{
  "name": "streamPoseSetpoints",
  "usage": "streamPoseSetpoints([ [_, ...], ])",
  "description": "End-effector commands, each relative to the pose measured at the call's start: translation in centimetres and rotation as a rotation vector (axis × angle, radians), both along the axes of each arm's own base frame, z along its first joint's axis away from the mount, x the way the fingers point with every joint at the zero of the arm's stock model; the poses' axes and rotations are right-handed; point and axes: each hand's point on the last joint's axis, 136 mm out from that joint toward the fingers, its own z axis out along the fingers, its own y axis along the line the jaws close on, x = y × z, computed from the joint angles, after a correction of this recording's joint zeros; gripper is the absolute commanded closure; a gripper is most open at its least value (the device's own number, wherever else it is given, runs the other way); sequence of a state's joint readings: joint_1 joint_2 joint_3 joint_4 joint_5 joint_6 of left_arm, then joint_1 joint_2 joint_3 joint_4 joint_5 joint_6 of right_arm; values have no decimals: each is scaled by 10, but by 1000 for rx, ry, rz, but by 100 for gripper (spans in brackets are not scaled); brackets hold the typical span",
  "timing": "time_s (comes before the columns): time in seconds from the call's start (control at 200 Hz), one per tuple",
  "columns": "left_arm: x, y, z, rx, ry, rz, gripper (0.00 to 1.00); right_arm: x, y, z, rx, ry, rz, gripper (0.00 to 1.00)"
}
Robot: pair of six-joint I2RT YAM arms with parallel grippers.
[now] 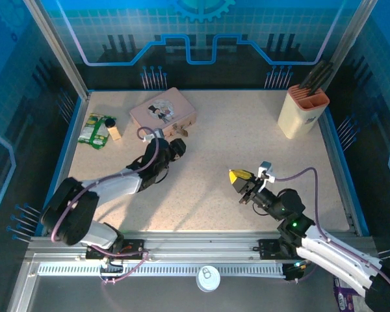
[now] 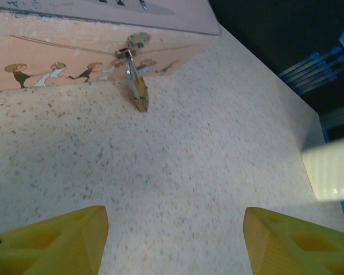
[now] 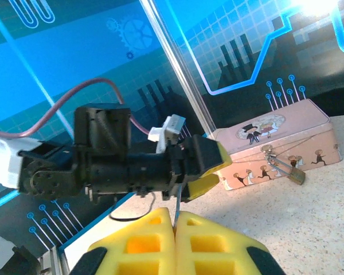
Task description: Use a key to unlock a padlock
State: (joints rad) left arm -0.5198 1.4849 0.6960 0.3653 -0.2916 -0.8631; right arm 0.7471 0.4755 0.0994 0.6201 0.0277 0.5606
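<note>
Presently, items as found:

1. Tiny brass-coloured padlock with a thin silver shackle (image 2: 139, 94). It sits upper centre in the left wrist view. It hangs by the shackle from the clasp on the front wall of the pink rectangular tin box (image 2: 74, 54), its body resting at the tin's foot on the speckled counter (image 2: 195, 172). The shackle appears closed, so the lock is judged not yet opened. Tethered this way it cannot slide off, though it can swing.

2. Left jaws. The yellow pads (image 2: 51, 243) stand apart at the bottom corners of the same view with nothing between them. They are aimed at the padlock, near it but not touching. They are probably set wide to close on the lock body and steady it.

3. Very small thin silvery metal key (image 3: 176, 213). It shows lower centre in the right wrist view as a sliver rising from the seam of the right jaws, which are pressed together on it. It is held tip-forward, presumably for insertion. It is too thin to read its teeth.

4. Right arm (image 1: 286, 211). It lies right of centre in the top view, well apart from the tin, so the key has yet to be brought across.
</note>
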Motion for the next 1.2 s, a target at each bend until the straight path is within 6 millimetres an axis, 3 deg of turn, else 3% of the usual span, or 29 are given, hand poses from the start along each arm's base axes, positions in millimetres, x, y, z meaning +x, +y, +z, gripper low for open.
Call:
streamPoseSetpoints([
  [0.0,32,0,12,-59,-58,125,37,-2,-3,-3,-24,19,-13,100],
  [0.25,70,-6,-35,-62,17,244,38,-11,-10,3,-7,9,-5,100],
  [0.545,103,-8,-72,-57,80,348,40,-19,-12,5,10,6,20,100],
  [0.976,125,12,-107,-30,200,489,41,-26,-18,7,21,-2,22,100],
  [1.196,138,13,-110,1,211,484,51,-28,-19,2,6,7,24,100],
])
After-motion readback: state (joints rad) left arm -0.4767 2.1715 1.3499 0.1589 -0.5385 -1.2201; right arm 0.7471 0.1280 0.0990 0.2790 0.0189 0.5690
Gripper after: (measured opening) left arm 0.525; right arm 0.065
